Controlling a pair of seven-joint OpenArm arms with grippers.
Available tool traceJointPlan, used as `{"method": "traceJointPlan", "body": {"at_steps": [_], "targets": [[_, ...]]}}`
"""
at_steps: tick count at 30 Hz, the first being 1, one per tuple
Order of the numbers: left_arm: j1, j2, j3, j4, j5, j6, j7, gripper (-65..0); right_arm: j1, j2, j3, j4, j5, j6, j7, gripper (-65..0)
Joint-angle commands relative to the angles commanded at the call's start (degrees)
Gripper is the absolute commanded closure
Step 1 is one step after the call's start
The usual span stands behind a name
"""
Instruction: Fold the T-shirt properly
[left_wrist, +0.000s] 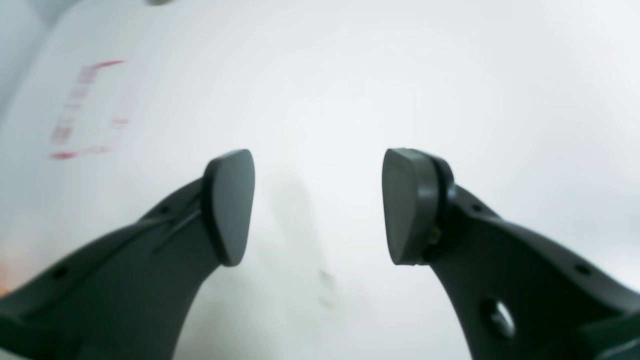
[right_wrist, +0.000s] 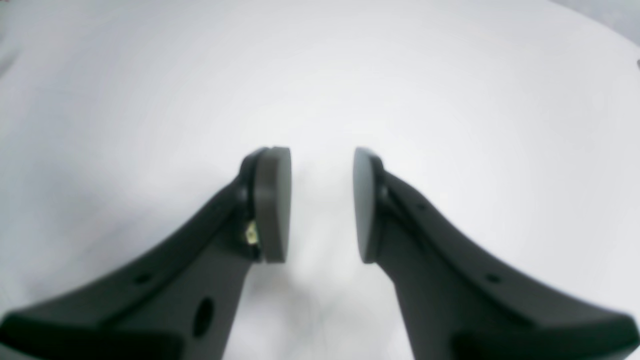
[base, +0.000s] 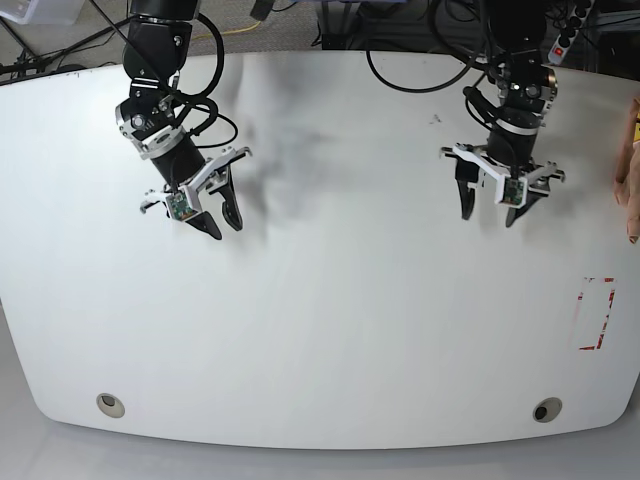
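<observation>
Of the T-shirt (base: 631, 170) only a narrow peach strip shows, at the far right edge of the base view, right of my left gripper; its shape cannot be made out. My left gripper (base: 488, 212) hangs open over bare white table, and the left wrist view shows its pads (left_wrist: 230, 207) wide apart with nothing between them at the left gripper (left_wrist: 318, 205). My right gripper (base: 222, 225) hovers over the table's left part. The right gripper (right_wrist: 321, 205) is open too, its pads a smaller gap apart, and holds nothing.
The white table (base: 330, 330) has a curved front edge with two round holes (base: 110, 404) (base: 545, 409). A red tape rectangle (base: 598, 315) marks the right side, also blurred as red tape (left_wrist: 87, 110). Cables and gear crowd behind the far edge.
</observation>
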Motion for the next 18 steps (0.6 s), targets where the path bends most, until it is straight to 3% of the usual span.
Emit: {"method": "traceJointPlan", "body": {"at_steps": [6,9,18], "targets": [[11.87,0.09,5.27,0.26,-0.18,5.54,-6.95,-36.5,-5.80,-0.18,5.45,-0.18,0.35,0.00,0.35,-18.7],[18.99,0.09,6.77,0.26,-0.26,7.91,-11.16,-36.5,-10.64,-0.18,7.56,-0.18,4.57,0.00,3.43,-18.7],[38.33,2.46,9.67,2.81,-0.35,10.73,-17.58,-36.5,-25.58,-0.09,8.26,0.09,10.99,0.00,8.18,-18.7]]}}
